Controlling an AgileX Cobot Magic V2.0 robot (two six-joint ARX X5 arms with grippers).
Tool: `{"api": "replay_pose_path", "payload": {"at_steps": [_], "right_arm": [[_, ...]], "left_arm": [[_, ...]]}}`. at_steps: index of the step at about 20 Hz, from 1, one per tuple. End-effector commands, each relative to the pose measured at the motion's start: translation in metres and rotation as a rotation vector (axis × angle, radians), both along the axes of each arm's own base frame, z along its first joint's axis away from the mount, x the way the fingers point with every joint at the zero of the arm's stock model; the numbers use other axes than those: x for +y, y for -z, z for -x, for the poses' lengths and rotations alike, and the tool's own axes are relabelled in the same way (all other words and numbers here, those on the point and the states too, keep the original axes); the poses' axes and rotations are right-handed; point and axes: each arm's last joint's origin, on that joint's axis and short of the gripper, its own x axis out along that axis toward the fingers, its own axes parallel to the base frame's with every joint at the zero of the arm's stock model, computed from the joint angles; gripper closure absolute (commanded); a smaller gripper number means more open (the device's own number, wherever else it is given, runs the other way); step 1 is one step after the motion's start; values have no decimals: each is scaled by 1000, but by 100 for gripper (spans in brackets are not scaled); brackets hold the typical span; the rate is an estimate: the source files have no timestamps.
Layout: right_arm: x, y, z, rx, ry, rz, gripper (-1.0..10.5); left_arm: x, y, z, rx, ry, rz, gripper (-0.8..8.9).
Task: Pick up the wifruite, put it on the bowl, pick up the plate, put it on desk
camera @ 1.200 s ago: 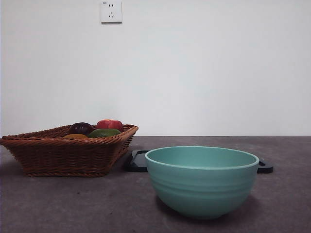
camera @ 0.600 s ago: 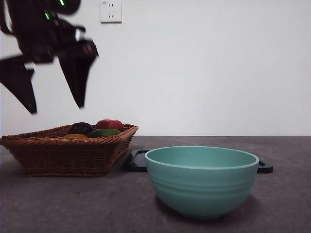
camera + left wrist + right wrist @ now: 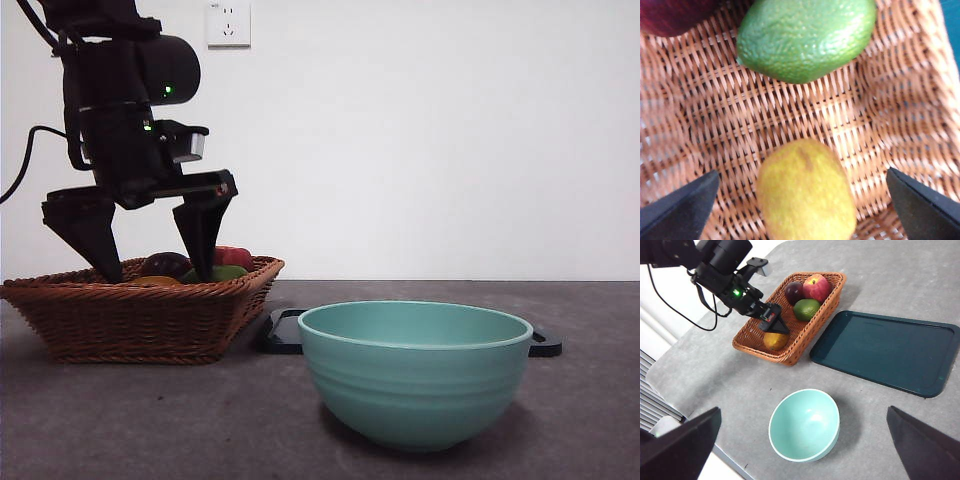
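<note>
The wifruite [image 3: 805, 192], a dull orange-brown fruit, lies in the near corner of a wicker basket [image 3: 130, 320]. My left gripper [image 3: 803, 171] is open and lowered into the basket, one jaw on each side of the wifruite [image 3: 775, 340], not touching it. In the front view the left gripper [image 3: 155, 272] reaches the basket rim. The mint-teal bowl [image 3: 415, 385] stands empty on the desk [image 3: 890, 270] in front of the basket. The plate [image 3: 885, 352], a dark flat tray, lies beside the basket. My right gripper [image 3: 804, 410] hangs open off to the side of the bowl [image 3: 804, 425].
A green fruit [image 3: 805, 40], a dark purple fruit [image 3: 794, 291] and a red apple [image 3: 816, 287] share the basket behind the wifruite. The desk's edge runs close to the bowl and basket. A wall socket [image 3: 228, 24] sits on the white wall behind.
The left arm came into the front view from the upper left and dropped, open, down into the basket. Bowl, plate and fruits stayed put.
</note>
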Motion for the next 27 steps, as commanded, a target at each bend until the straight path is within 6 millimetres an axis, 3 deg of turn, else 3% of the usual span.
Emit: {"api": "replay_pose_path", "payload": {"at_steps": [1, 5, 11, 15, 19, 22, 27], "right_arm": [[0, -5, 1, -19, -7, -5, 272], [0, -5, 1, -14, -7, -5, 272], [0, -4, 1, -8, -7, -4, 272], [0, -4, 1, -8, -7, -4, 273], [0, -4, 1, -10, -7, -3, 272], [0, -4, 1, -6, -8, -3, 273], [-1, -4, 8, 38, -7, 6, 273]], "left_arm": [[-4, 7, -7, 13, -18, -2, 256], [-5, 16, -9, 45, -48, -3, 272], [-4, 18, -6, 80, -49, -18, 570], [-4, 16, -6, 82, -49, -18, 573], [-2, -7, -11, 87, -55, -20, 569], [-1, -34, -9, 96, -46, -26, 569], [-5, -78, 20, 93, 11, -24, 569]]}}
